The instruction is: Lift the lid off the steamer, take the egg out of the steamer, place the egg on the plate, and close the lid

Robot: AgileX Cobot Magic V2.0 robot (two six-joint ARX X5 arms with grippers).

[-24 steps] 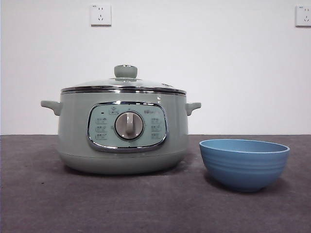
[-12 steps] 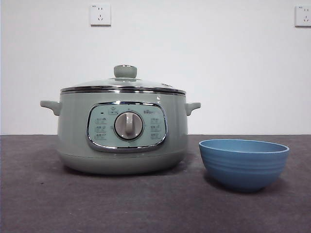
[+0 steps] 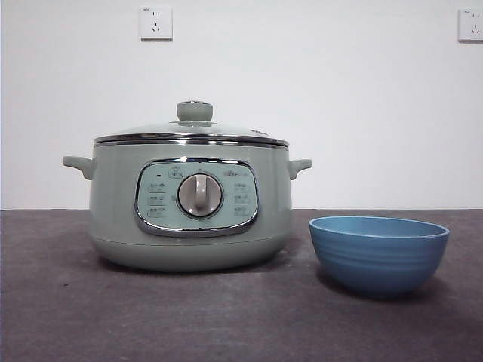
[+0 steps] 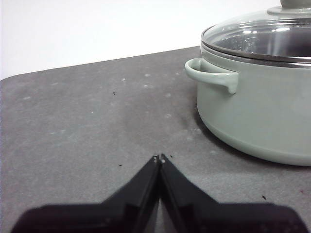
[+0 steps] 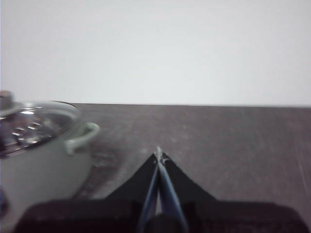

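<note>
The sage-green steamer point(image 3: 190, 204) stands on the dark table left of centre, its dial facing me. The glass lid point(image 3: 192, 130) sits closed on it, knob on top. The blue bowl that serves as the plate point(image 3: 379, 253) stands to the steamer's right and looks empty from here. The egg is hidden. My left gripper point(image 4: 159, 158) is shut and empty, low over the table beside the steamer's side handle point(image 4: 212, 74). My right gripper point(image 5: 158, 155) is shut and empty, on the steamer's point(image 5: 39, 155) other side. Neither arm shows in the front view.
The dark grey table point(image 3: 226, 317) runs to a white wall with two sockets point(image 3: 155, 23). In the left wrist view the table's far edge point(image 4: 97, 63) lies beyond the gripper.
</note>
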